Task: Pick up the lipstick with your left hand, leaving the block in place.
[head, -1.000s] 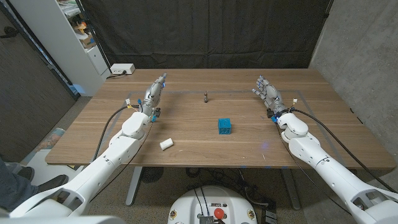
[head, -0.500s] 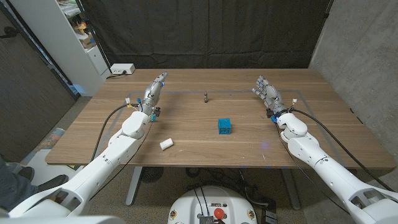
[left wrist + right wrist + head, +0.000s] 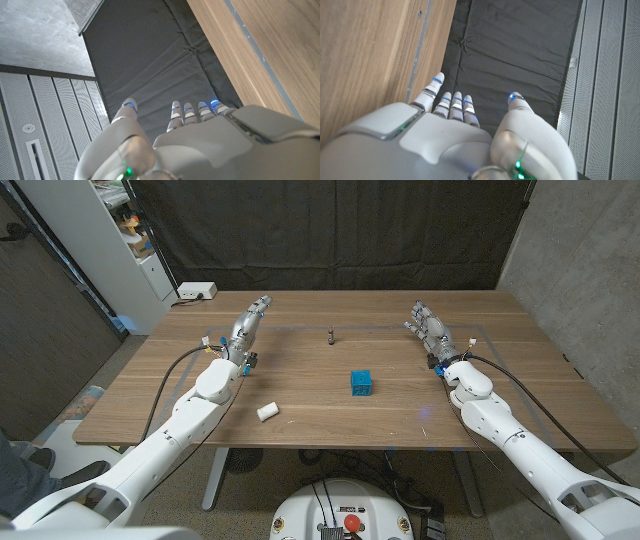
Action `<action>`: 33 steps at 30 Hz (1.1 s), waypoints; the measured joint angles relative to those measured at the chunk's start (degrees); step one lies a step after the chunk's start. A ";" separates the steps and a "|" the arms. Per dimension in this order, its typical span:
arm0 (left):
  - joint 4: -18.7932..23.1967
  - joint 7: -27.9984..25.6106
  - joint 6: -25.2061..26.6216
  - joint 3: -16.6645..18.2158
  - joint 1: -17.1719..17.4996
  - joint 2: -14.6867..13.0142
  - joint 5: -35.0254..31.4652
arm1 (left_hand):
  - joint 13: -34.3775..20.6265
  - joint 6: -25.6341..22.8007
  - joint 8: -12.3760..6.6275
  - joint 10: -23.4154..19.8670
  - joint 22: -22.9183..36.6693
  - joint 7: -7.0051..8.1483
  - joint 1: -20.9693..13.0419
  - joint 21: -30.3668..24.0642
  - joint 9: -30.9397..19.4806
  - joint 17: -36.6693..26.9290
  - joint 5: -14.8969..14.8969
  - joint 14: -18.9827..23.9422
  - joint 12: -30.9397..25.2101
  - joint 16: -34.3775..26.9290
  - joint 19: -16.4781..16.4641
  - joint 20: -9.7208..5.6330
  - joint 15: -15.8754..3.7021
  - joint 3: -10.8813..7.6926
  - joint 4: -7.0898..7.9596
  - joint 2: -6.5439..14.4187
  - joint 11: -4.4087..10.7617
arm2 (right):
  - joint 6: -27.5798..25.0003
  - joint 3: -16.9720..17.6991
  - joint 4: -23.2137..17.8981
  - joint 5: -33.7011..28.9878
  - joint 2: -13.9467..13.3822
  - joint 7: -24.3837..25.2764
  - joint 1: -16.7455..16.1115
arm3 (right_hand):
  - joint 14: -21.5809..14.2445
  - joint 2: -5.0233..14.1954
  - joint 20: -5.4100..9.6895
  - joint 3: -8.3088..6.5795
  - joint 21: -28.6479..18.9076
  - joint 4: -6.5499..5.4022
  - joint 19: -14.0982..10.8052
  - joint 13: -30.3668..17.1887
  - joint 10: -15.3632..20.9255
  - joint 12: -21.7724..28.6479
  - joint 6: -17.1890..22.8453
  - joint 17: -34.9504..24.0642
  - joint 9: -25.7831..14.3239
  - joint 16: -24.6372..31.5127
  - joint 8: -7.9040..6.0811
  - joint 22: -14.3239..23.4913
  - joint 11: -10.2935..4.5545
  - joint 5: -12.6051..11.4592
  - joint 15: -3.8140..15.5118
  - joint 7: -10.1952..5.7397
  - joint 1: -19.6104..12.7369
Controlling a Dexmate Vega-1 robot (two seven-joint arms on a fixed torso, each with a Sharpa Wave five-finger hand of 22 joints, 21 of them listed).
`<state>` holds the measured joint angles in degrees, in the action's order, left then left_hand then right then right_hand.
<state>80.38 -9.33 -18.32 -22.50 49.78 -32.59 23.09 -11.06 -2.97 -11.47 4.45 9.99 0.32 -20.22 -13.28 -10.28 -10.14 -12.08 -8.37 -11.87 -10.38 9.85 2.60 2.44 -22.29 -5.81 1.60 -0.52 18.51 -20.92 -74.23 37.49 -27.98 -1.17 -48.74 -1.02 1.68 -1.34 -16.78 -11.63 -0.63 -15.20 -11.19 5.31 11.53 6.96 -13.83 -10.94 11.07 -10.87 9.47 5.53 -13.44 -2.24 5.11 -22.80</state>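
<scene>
The wooden bench (image 3: 330, 395) spans the head view, with a black curtain (image 3: 330, 235) hanging behind its far edge and a white shelving unit (image 3: 115, 240) off its far left corner.

The left arm (image 3: 190, 420) comes in from the near left corner and stretches up the left side of the bench, and the right arm (image 3: 510, 430) mirrors it on the right side. The left hand (image 3: 246, 332) is over the far left part of the bench, fingers extended and apart, holding nothing; in the left wrist view the same hand (image 3: 200, 145) shows its fingertips (image 3: 176, 107) reaching out straight toward the curtain. The right hand (image 3: 430, 330) is over the far right part of the bench, fingers likewise spread and empty, and the right wrist view shows this hand (image 3: 445, 145) with its fingers (image 3: 454, 102) straight and slightly fanned.

A white power strip (image 3: 196, 291) sits at the far left corner of the bench. The blue block (image 3: 361, 383) stands near the middle of the bench, slightly to the right. A small white cylinder (image 3: 267, 412) lies on its side toward the near left, just beside the left forearm. The lipstick (image 3: 331, 335), small and dark, stands upright toward the far side near the centre line, beyond the block and well apart from both hands.
</scene>
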 measured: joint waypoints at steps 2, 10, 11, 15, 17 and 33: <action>0.54 -0.62 0.43 -0.12 0.03 -0.30 -0.88 | 0.00 0.00 0.00 0.20 0.00 0.00 -0.48 0.32 0.00 0.00 0.00 0.00 0.00 0.00 0.07 0.18 0.00 -0.13 -0.48 0.06 -0.20 | 0.07 -0.01 0.09 -0.01 0.06 -0.02 0.03 | 0.00 0.00 0.00 0.00 0.00 0.00 0.00 0.00 0.00 0.00 0.00 0.00 0.00 0.00 0.00 0.00 0.00 0.00 0.00 0.00 0.00; 1.97 -2.27 1.75 -0.45 0.20 -1.19 -3.28 | 0.00 -0.31 0.00 0.73 0.00 0.31 -2.57 0.59 0.00 0.00 0.00 -0.20 0.00 0.00 -0.20 1.00 0.21 -0.78 -1.70 0.27 -0.73 | 0.27 -0.03 0.32 -0.02 0.22 -0.06 0.08 | 0.00 0.00 0.00 0.00 0.00 0.00 0.00 0.00 0.00 0.00 0.00 0.27 0.00 0.00 0.00 0.00 0.00 0.00 0.00 0.00 0.00; 2.08 -2.46 1.86 -0.47 0.24 -1.27 -3.53 | 0.00 -0.31 0.00 0.74 0.00 0.31 -2.63 0.59 0.01 0.00 0.00 -0.20 0.00 0.00 -0.20 1.00 0.21 -0.93 -1.86 0.25 -0.74 | 0.28 -0.03 0.32 -0.01 0.22 -0.06 0.08 | 0.00 0.00 0.00 0.00 0.00 0.00 0.00 0.00 0.00 0.00 0.00 0.27 0.00 0.00 0.00 0.00 0.00 0.00 0.00 0.00 0.00; 2.61 -2.97 2.29 -0.55 0.39 -1.54 -4.19 | 0.00 -0.31 0.00 0.92 0.00 0.31 -3.50 0.59 0.01 0.00 0.00 -0.20 0.00 0.00 0.11 1.30 0.21 -1.15 -2.44 0.22 -0.92 | 0.31 -0.03 0.33 -0.01 0.23 -0.06 0.06 | 0.00 0.00 0.00 0.07 0.00 0.41 0.00 0.00 0.00 0.00 0.00 0.27 0.00 0.00 0.00 0.00 0.00 0.00 0.00 0.00 0.00; 3.04 -3.33 2.65 -0.59 0.53 -1.74 -4.73 | 0.00 -0.32 0.00 0.92 0.00 0.31 -3.73 0.59 0.01 0.00 0.00 -0.20 0.00 0.00 0.11 1.30 0.21 -1.24 -2.53 0.45 -0.93 | 0.32 -0.03 0.33 -0.02 0.23 -0.06 -0.01 | 0.00 0.00 0.00 0.07 0.00 0.41 0.00 0.00 0.00 0.00 0.00 0.26 0.00 0.00 0.00 0.00 0.00 0.00 0.00 0.00 0.00; 6.05 -6.12 5.46 -0.87 1.37 -3.24 -8.59 | -0.28 -0.93 -0.44 1.22 0.00 0.92 -7.74 0.82 -0.27 0.00 0.00 -0.51 0.00 0.00 -0.52 2.56 0.52 -2.43 -4.18 0.43 -1.23 | 0.26 -0.01 -0.24 -0.01 0.03 0.04 -0.24 | 0.00 0.00 0.00 0.07 0.00 0.41 0.00 -0.01 0.00 0.00 0.31 0.53 -0.01 0.00 0.00 0.00 0.00 0.00 0.00 -0.32 0.00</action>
<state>86.43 -15.45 -12.86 -23.37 51.16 -35.83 14.50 -11.35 -3.91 -11.91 5.67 9.99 1.24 -27.96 -12.46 -10.55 -10.14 -12.08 -8.87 -11.86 -10.38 9.34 5.17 2.95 -24.72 -9.98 2.04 -1.74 18.78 -20.93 -74.47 37.48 -27.95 -1.12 -48.98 -1.02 1.68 -1.33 -16.71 -11.63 -0.22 -15.19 -11.20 5.31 11.53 7.28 -13.30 -10.95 11.07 -10.87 9.46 5.53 -13.43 -2.24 4.80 -22.80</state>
